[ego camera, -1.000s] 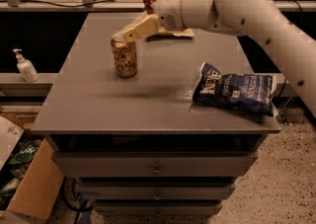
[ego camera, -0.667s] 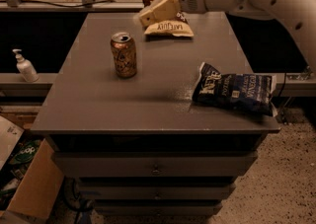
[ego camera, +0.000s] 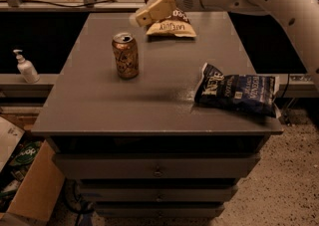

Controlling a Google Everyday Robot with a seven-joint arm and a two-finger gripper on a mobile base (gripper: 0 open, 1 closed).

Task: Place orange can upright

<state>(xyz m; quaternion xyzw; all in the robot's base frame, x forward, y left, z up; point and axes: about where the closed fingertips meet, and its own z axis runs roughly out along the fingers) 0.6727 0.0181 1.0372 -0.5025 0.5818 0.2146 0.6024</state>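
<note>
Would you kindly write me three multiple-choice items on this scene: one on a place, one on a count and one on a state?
1. Where is the claw?
A. Over the rear of the table, by the brown bag
B. Inside a drawer
C. On the floor

2. How many chip bags lie on the table?
A. One
B. Two
C. Four

3. How does the can sit?
A. On its side
B. Upside down
C. Upright

Answers:
1 A: it hangs apart from the can, next to the brown bag.
2 B: the brown bag lies at the back and a blue bag at the right.
3 C: its silver top faces up.

Above the table (ego camera: 99, 105), the end effector (ego camera: 143, 17) half-hides a chip bag (ego camera: 173, 29).
</note>
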